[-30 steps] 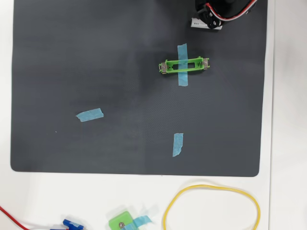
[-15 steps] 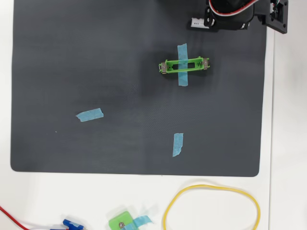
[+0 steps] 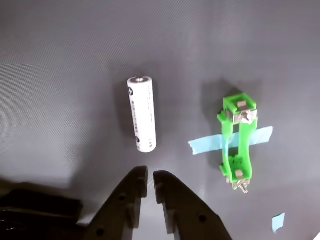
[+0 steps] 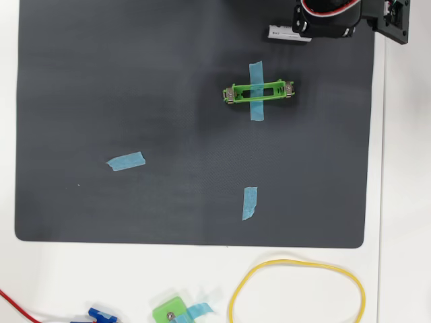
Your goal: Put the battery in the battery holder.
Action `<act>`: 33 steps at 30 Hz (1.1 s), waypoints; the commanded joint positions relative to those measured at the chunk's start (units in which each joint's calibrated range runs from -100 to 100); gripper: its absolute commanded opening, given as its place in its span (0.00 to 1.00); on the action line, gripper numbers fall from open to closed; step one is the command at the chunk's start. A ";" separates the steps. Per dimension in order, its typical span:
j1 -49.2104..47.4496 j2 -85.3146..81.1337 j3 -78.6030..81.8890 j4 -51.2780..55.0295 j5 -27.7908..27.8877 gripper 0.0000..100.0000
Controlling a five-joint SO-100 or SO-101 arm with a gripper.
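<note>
The battery (image 3: 141,114), a white-silver cylinder with dark print, lies on the dark mat in the wrist view, just ahead of my gripper (image 3: 150,176). The gripper's black jaws stand almost together with only a thin slit between them, and they hold nothing. The battery holder (image 3: 232,162), a bright-green frame with screws at both ends, lies to the battery's right and parallel to it, taped down by a blue strip (image 3: 206,144). In the overhead view the holder (image 4: 233,94) lies in the mat's upper right. The battery (image 4: 283,32) pokes out from under the arm (image 4: 330,17), which hides the gripper.
Two loose blue tape strips (image 4: 126,161) (image 4: 250,202) lie on the black mat (image 4: 101,81). On the white table below it are a yellow looped cable (image 4: 296,264), a small green square piece (image 4: 172,313) and a red wire (image 4: 13,304). A blue tape scrap (image 3: 278,221) lies near the holder.
</note>
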State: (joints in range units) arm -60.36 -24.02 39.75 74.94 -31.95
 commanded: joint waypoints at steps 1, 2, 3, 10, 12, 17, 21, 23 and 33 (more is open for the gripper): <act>-0.62 -0.24 1.22 -4.22 2.58 0.00; -0.62 -0.24 1.49 -4.92 2.69 0.00; -0.62 -0.24 1.58 -5.27 2.69 0.00; -4.77 2.23 1.31 -5.44 2.69 0.00; -5.39 4.79 1.05 -5.44 2.69 0.00; -5.49 8.54 0.69 -5.53 2.63 0.00; -6.95 9.14 0.69 -5.53 2.63 0.00; -8.50 9.23 0.69 -5.53 2.63 0.00; -9.33 8.71 1.05 -5.62 2.58 0.22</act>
State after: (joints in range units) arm -69.12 -14.69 41.38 69.77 -29.52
